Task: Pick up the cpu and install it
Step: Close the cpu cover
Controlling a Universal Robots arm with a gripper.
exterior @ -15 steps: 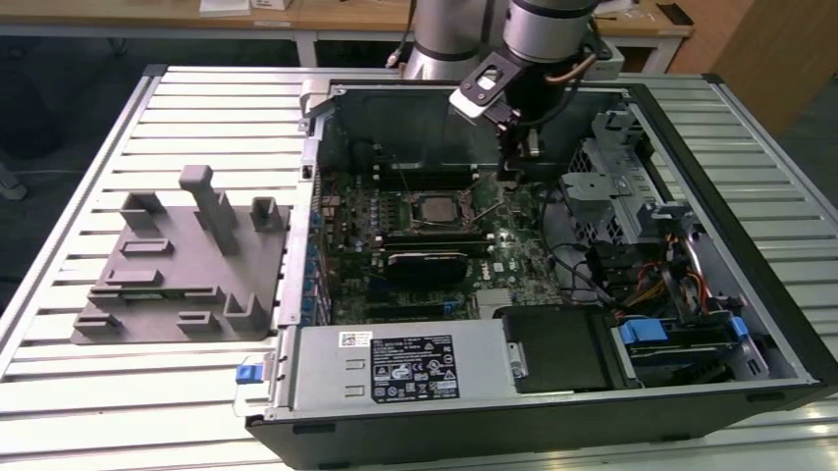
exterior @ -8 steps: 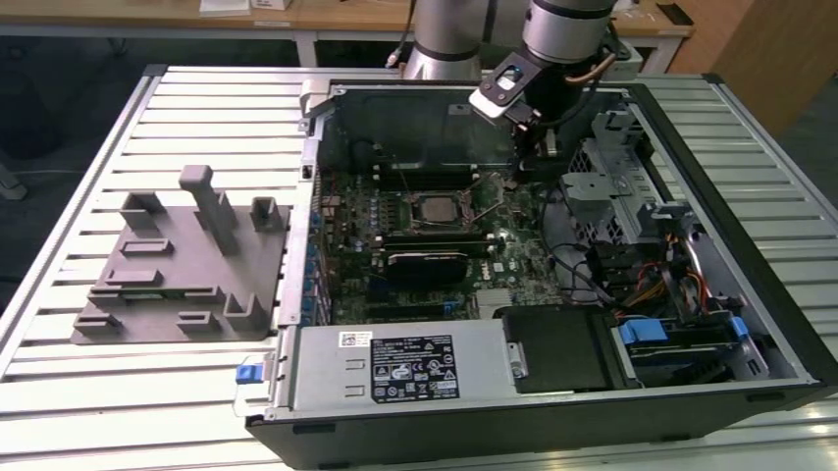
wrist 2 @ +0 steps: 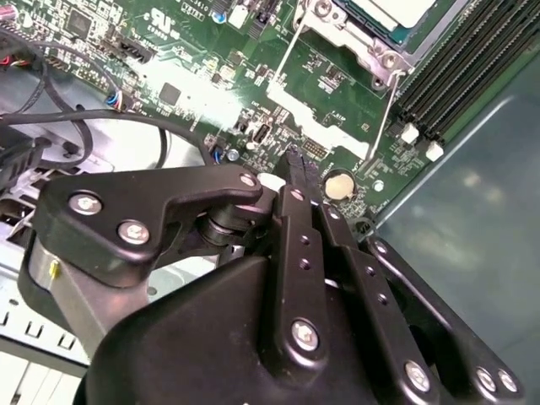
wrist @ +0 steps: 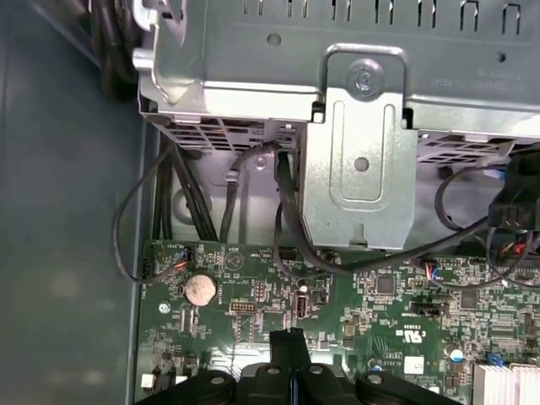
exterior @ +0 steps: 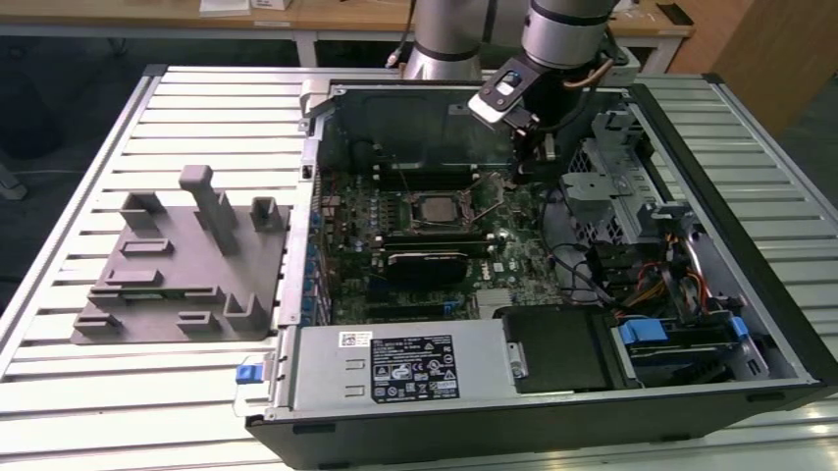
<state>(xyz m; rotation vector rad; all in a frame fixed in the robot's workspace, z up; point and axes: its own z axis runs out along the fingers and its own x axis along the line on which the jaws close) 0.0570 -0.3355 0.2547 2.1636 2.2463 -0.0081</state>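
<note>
Hovering closed pincer (wrist 2: 294, 166) near cpu (wrist 2: 395, 10), seated in socket (wrist 2: 364, 42).

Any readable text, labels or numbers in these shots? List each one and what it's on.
No text can be quoted; none of it is readable.
Black and white printed labels on the silver metal power supply box, exterior view: too small to read.
White silkscreen markings on the green motherboard, first wrist view: too small to read.
Stamped characters on the grey metal drive cage, first wrist view: too faint to read.
</note>
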